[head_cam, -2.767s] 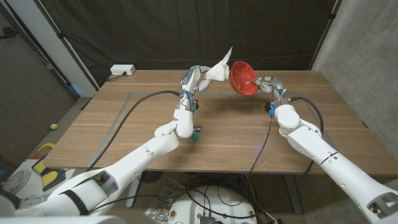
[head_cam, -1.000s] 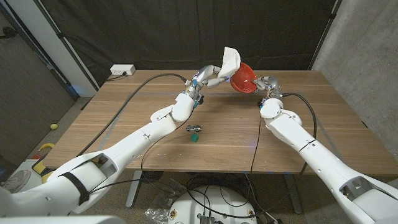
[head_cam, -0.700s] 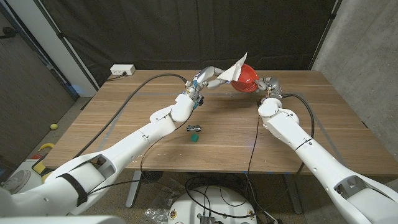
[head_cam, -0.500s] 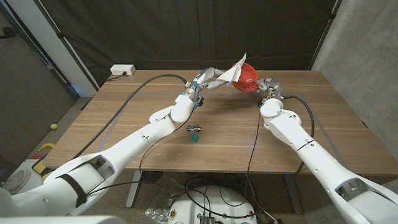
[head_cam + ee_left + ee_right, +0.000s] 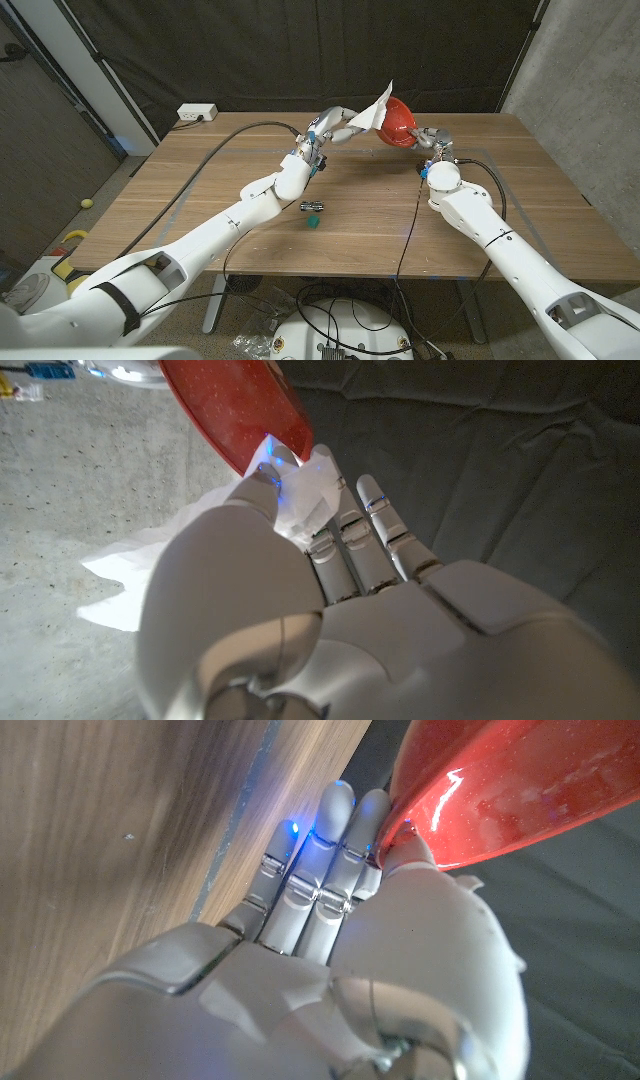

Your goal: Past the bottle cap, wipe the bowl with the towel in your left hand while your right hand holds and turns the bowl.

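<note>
A red bowl (image 5: pixel 397 122) is held up in the air above the far middle of the table, tipped on its side. My right hand (image 5: pixel 430 138) grips its rim; the right wrist view shows the bowl (image 5: pixel 500 790) pinched against that hand (image 5: pixel 400 950). My left hand (image 5: pixel 338 125) holds a white towel (image 5: pixel 376 110) against the bowl's left side. In the left wrist view the towel (image 5: pixel 300 500) is bunched between the fingers of the left hand (image 5: pixel 300 600) and touches the bowl's edge (image 5: pixel 235 420). A small green bottle cap (image 5: pixel 312 224) lies on the table nearer to me.
A small metal piece (image 5: pixel 313 207) lies just beyond the cap. A white power strip (image 5: pixel 196 114) sits at the table's far left corner. Black cables (image 5: pixel 250 127) run across the wooden table (image 5: pixel 540 200). A dark curtain hangs behind the table.
The towel has gone from standing apart from the bowl to being pressed against its left side. The bowl has tipped and shifted slightly right, and my right forearm has swung inward.
</note>
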You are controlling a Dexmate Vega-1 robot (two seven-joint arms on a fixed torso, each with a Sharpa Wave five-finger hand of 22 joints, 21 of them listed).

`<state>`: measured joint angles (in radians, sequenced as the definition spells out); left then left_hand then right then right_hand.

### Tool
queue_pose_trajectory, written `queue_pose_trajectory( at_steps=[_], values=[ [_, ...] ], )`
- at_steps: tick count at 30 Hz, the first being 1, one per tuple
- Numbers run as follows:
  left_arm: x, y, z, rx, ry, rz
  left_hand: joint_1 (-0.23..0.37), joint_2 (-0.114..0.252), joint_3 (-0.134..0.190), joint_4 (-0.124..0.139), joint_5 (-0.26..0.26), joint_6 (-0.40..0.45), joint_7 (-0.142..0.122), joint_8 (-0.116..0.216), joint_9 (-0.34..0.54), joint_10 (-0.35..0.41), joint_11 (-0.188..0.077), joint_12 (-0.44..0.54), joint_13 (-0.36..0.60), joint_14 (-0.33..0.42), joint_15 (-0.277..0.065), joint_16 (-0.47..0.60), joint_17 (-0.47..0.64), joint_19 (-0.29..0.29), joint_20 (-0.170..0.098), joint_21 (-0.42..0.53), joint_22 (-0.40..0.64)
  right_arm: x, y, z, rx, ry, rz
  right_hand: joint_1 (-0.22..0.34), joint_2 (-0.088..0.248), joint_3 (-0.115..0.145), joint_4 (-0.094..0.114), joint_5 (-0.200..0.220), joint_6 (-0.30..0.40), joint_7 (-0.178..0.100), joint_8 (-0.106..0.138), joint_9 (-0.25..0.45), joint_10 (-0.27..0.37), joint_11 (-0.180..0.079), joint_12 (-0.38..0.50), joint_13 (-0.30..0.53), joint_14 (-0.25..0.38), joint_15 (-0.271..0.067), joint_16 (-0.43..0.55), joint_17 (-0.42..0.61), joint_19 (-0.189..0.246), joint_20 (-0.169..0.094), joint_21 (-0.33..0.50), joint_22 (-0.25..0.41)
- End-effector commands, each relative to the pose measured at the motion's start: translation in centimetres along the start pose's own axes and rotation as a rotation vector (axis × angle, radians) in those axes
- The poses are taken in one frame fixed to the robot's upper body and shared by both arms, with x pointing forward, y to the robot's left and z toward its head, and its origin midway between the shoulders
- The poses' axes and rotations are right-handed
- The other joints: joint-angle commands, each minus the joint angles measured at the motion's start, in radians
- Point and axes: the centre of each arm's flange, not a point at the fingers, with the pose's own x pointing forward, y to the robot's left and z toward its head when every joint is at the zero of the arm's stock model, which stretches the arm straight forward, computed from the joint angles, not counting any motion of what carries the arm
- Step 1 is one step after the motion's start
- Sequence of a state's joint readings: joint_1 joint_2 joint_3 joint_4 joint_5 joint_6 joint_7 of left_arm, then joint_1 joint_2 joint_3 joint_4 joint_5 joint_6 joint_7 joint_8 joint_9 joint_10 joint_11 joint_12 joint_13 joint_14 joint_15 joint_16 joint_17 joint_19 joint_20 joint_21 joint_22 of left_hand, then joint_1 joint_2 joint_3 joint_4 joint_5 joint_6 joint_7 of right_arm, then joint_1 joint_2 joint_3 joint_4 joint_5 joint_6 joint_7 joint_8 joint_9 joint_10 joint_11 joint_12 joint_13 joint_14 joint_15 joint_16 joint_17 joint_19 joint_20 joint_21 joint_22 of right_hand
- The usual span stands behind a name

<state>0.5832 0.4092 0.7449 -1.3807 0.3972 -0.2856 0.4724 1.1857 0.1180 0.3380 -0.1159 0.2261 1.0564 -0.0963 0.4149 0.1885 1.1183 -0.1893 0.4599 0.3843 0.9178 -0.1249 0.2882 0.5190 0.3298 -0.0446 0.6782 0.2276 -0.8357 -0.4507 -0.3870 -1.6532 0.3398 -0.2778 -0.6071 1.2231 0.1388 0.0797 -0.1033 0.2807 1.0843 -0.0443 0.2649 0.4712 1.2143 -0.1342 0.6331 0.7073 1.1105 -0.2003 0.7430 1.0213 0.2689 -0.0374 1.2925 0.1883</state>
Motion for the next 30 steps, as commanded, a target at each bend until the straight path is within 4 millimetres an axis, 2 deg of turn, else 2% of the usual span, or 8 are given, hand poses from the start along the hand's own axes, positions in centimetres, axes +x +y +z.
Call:
queue_pose_trajectory(
  at_steps=[1,13,18,23,30],
  values=[
    [0.3,0.6,0.4,-0.047,-0.001,0.255,0.011,0.005,-0.007,0.001,0.007,0.043,-0.015,0.009,0.001,0.023,-0.009,-0.003,-0.001,0.010,-0.117,0.001,0.007,0.010,-0.025,0.013,0.000,0.3,0.2,-0.3,-0.012,-0.072,0.092,0.006,0.008,-0.001,-0.008,0.000,0.011,-0.009,-0.001,0.001,0.007,-0.001,-0.003,0.001,0.007,-0.031,-0.004,0.002,0.005,-0.116,0.006,0.002],
    [2.0,0.2,0.4,0.023,0.173,0.270,0.007,0.005,-0.010,0.008,0.003,0.030,-0.003,-0.008,0.001,0.040,-0.010,-0.014,-0.008,0.026,-0.113,-0.002,0.013,0.016,-0.015,0.033,-0.003,0.4,-0.4,-0.2,0.001,-0.110,0.115,0.006,0.008,-0.002,-0.007,-0.001,0.012,-0.009,-0.004,0.004,0.004,0.000,-0.007,0.005,0.007,-0.031,-0.004,0.008,0.003,-0.119,0.003,0.002],
    [3.0,0.0,0.2,0.019,0.128,0.217,0.004,0.005,-0.011,0.010,0.002,0.027,-0.001,-0.013,0.002,0.043,-0.010,-0.015,-0.007,0.027,-0.112,-0.005,0.013,0.014,-0.011,0.037,-0.004,0.2,-0.1,0.1,-0.021,-0.133,0.132,0.005,0.007,-0.002,-0.006,-0.002,0.012,-0.011,-0.006,0.004,0.006,-0.001,-0.007,0.008,0.006,-0.031,-0.003,0.012,0.002,-0.119,0.001,0.001],
    [3.9,-0.2,0.5,0.003,0.075,0.159,0.007,0.002,-0.011,0.008,0.001,0.028,-0.013,-0.017,0.002,0.039,-0.010,-0.019,-0.006,0.025,-0.113,-0.009,0.013,0.011,-0.015,0.041,-0.005,0.1,0.3,0.7,-0.043,-0.153,0.136,0.004,0.007,-0.002,-0.005,-0.002,0.013,-0.012,-0.008,0.005,0.003,-0.001,-0.009,0.011,-0.002,-0.032,-0.011,0.010,0.001,-0.121,-0.003,0.001],
    [4.3,-0.9,1.2,0.029,0.016,0.060,0.010,0.001,-0.011,0.007,0.002,0.027,-0.016,-0.022,0.002,0.038,-0.011,-0.023,-0.004,0.022,-0.115,-0.012,0.015,0.005,-0.020,0.045,-0.006,-0.1,0.1,0.9,-0.039,-0.164,0.132,0.006,0.008,-0.002,-0.006,-0.003,0.014,-0.010,-0.010,0.005,0.004,-0.001,-0.011,0.012,0.003,-0.032,-0.008,0.016,-0.001,-0.120,-0.006,0.001]
  ],
)
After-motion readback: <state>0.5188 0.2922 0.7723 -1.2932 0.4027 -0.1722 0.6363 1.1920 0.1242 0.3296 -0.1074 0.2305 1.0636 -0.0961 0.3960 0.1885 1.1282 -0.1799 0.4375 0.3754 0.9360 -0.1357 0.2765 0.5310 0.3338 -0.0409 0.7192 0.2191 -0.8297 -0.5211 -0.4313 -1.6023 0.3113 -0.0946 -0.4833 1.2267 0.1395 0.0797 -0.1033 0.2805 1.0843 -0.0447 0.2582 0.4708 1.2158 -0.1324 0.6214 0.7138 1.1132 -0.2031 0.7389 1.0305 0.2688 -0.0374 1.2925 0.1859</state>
